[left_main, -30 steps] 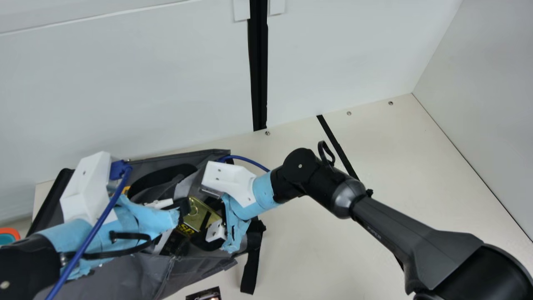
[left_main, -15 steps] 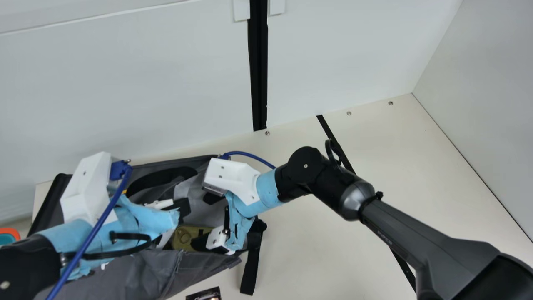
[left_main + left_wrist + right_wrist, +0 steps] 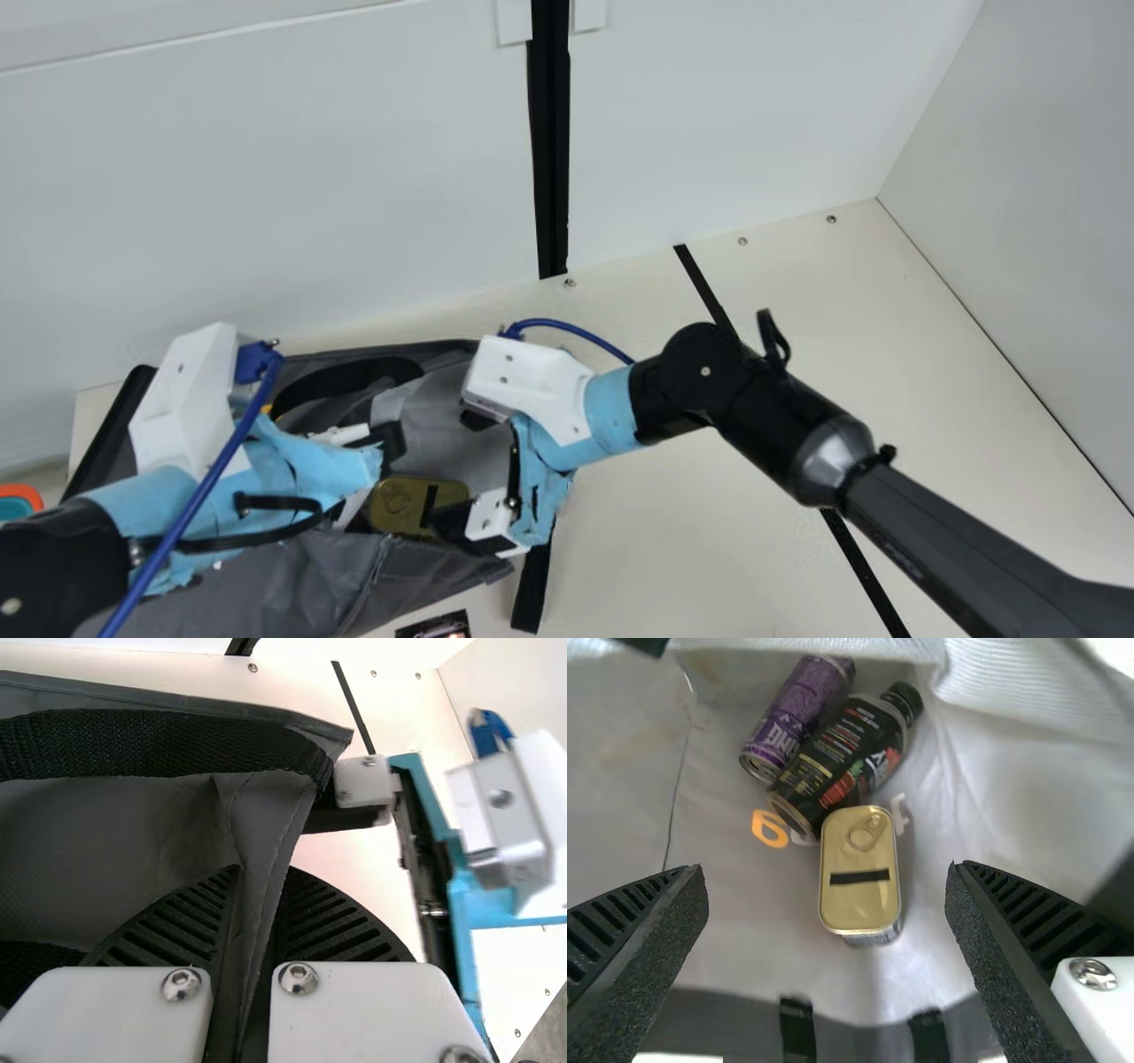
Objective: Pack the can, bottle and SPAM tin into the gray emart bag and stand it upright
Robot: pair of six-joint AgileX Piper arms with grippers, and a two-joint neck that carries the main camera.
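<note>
One round thing with an orange rim (image 3: pixel 19 492) is at the left edge of the main view. Next to it, the left arm comes in over the gray emart bag (image 3: pixel 301 580), which is on the cream table (image 3: pixel 886 310). The left gripper (image 3: pixel 386 443) has its two fingers pressed together with a fold of the bag's gray cloth between them, as the left wrist view shows well. A black handle (image 3: pixel 350 377) makes a curve at the bag's farther side. Inside the bag, in the right wrist view, the can (image 3: pixel 796 713) lies on its side along the bottle (image 3: pixel 842 757), and the bottle lies also on its side. The SPAM tin (image 3: pixel 399 507) is in the bag too, close to the bottle's base, its gold lid facing the camera. Farther right, the right gripper (image 3: pixel 456 478) is over the right part of the bag. Its fingers are spread wide and they pinch nothing; in the right wrist view the tin is seen between them, apart from both. Below this gripper in the main view, a black strap (image 3: pixel 532 589) lies on the table, and more right a thin black strip (image 3: pixel 702 282) crosses the tabletop.
</note>
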